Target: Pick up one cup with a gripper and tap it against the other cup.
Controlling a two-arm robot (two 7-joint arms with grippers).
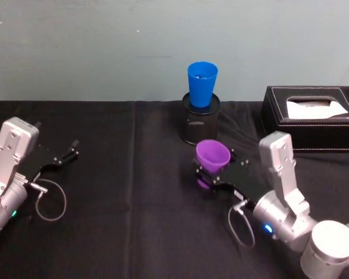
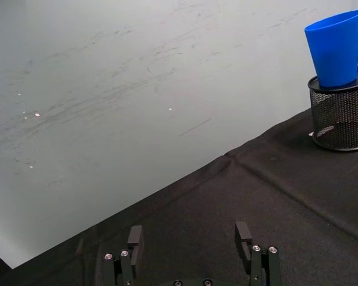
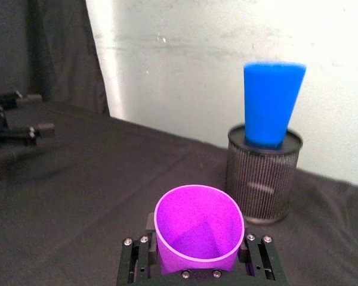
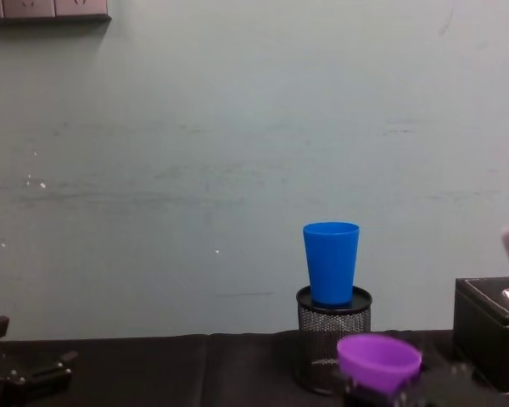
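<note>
Right gripper is clamped on the purple cup, one finger on either side of the lower wall, with the rim up and leaning slightly. The cup is near the table's centre, at about 6 o'clock from the blue cup and well apart from it. The blue cup stands upright on the black mesh pen holder. Left gripper rests spread and empty at the table's 9 o'clock side.

Both tumblers look like light, thin, smooth plastic: stiff enough to grip, but slippery and likely to flex under a hard squeeze, so a low hold beneath the flare seems sound. Perched high, the blue cup would probably topple at a firm knock.

The purple base seems to be clear of the black cloth. How deep the blue cup sits in the holder is unclear.
</note>
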